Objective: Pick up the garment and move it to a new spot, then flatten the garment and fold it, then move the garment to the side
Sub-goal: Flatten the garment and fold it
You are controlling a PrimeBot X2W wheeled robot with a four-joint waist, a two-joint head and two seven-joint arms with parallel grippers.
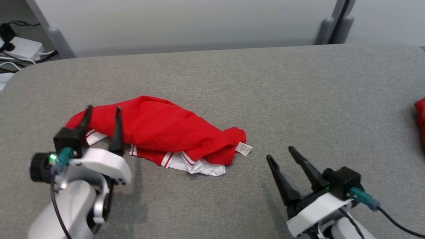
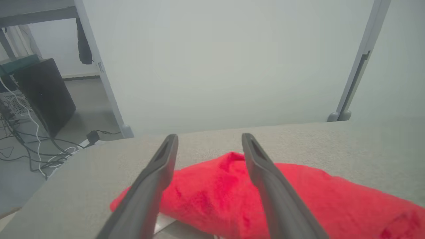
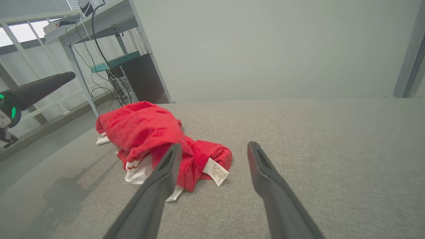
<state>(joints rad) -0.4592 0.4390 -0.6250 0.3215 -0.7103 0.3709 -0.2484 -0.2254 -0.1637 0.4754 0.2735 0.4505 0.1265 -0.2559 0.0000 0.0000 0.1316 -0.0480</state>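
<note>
The garment [image 1: 166, 132] is red with white striped trim and a white care label. It lies crumpled on the grey table [image 1: 232, 83], left of centre. My left gripper [image 1: 103, 111] is open over the garment's left end, fingers spread apart with red cloth showing below them and nothing held. In the left wrist view the garment [image 2: 215, 199] lies under the open left gripper [image 2: 209, 137]. My right gripper [image 1: 280, 152] stands open to the right of the garment, apart from it. The right wrist view shows the garment [image 3: 146, 132] ahead and left of the right gripper [image 3: 214, 146].
Another piece of red cloth [image 1: 421, 116] sits at the table's right edge. Beyond the far left corner are cables and a white box [image 1: 23, 48] on the floor. A pale wall panel [image 1: 186, 20] runs behind the table.
</note>
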